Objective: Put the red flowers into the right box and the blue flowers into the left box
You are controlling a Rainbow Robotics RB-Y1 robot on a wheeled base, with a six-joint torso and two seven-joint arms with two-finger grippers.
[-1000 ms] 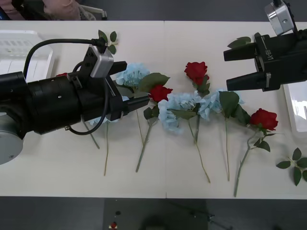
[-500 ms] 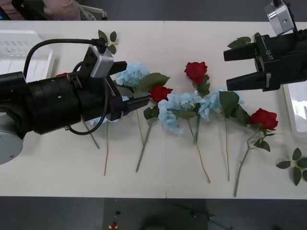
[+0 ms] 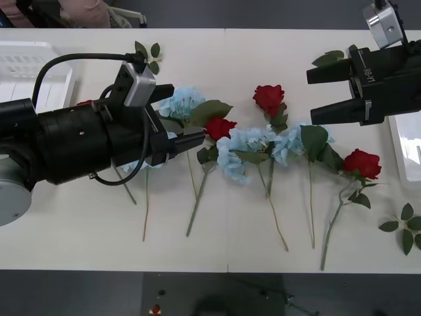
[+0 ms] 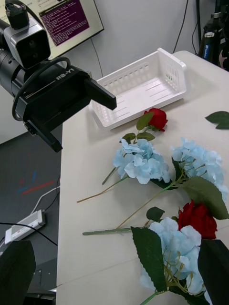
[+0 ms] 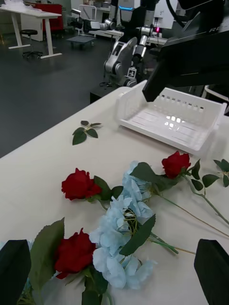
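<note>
Sorting not begun: red roses (image 3: 269, 97) and blue hydrangeas (image 3: 245, 141) strewn mid-table. Left gripper (image 3: 187, 115) and right gripper (image 3: 318, 94) hover spread, empty. Next: descend, pinch stem.

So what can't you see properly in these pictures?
- Left box: in the front view, cut off by the edge and partly behind the left arm.
- Right box: front view, cut by the edge, part under the right gripper.
- A red flower and a blue flower: front view, mostly covered by the left gripper.
</note>
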